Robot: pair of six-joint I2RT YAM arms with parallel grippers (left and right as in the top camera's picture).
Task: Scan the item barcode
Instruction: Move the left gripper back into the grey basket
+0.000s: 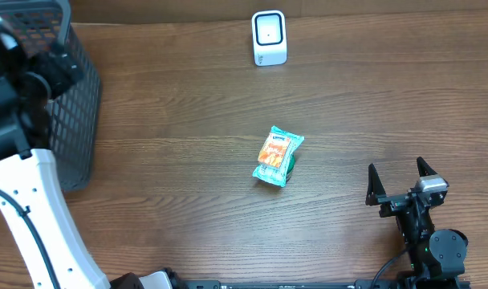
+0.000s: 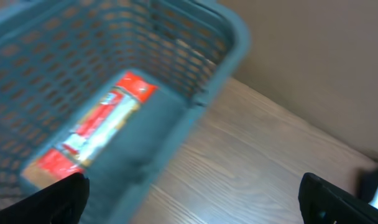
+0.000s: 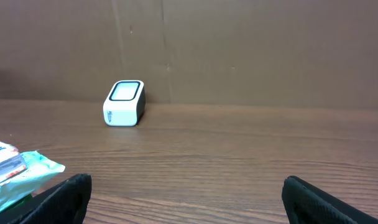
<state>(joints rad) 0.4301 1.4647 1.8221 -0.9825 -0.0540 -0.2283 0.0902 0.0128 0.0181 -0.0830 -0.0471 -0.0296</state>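
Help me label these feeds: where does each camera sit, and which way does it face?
Overhead: above the table, looking straight down; left arm and right gripper show.
Left wrist: above the basket, looking down into it; left gripper open.
Right wrist: low over the table, facing the scanner and back wall; gripper open.
Shared: overhead and right wrist both show scanner and snack packet.

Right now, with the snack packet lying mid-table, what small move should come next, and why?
Probably move the right gripper toward the snack packet: its jaws are open and empty, and the packet lies untouched, well short of the scanner.
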